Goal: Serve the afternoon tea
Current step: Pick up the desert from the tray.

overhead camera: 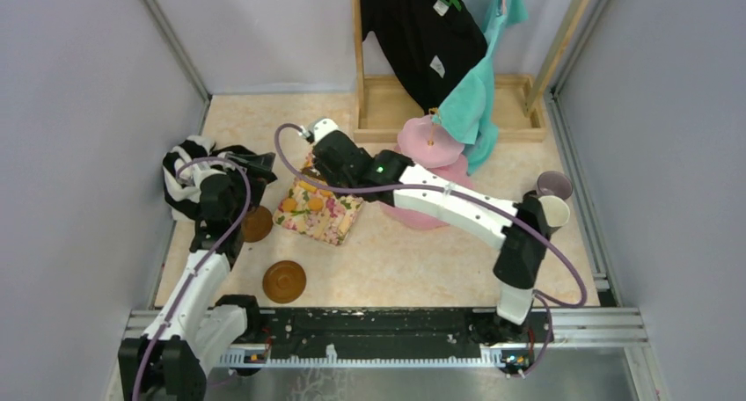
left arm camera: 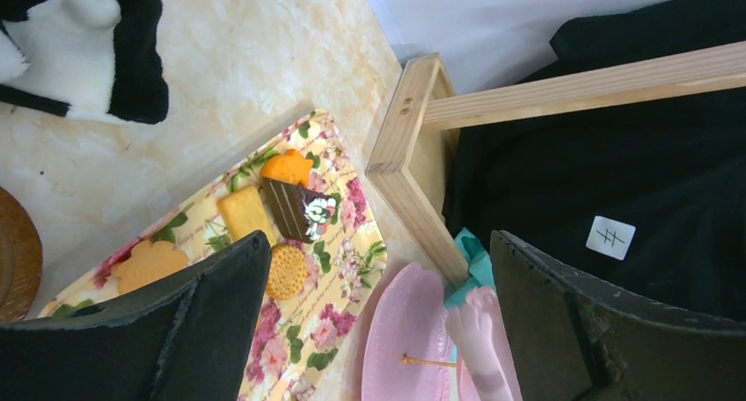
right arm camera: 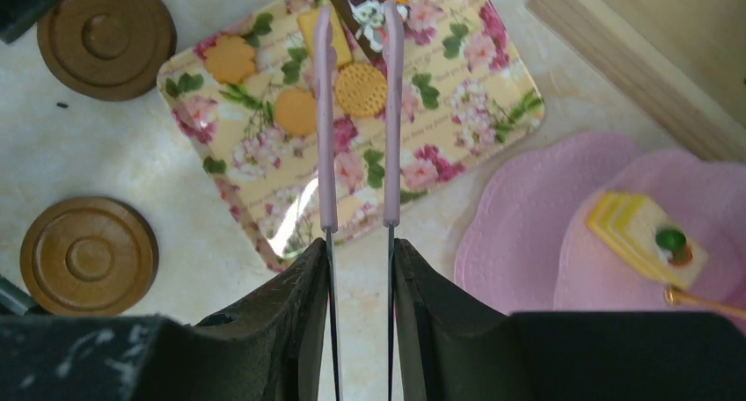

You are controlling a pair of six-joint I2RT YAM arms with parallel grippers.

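The gripper [right arm camera: 361, 256] holds pink tongs [right arm camera: 326, 128] over pastries [right arm camera: 361, 89] on floral tray [right arm camera: 479, 111].

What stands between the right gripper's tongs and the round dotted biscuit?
Nothing visible. In the right wrist view, the pink tongs in the right gripper frame the round dotted biscuit on the floral tray, one prong each side. A chocolate cake slice lies close by the tips.

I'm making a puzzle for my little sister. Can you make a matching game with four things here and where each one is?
Things:
1 round biscuit
2 yellow cake slice
3 brown saucer
4 tongs

Places:
A on the pink stand
B in the right fingers
C on the floral tray
D on the bare table

Pairs: 1-C, 2-A, 3-D, 4-B
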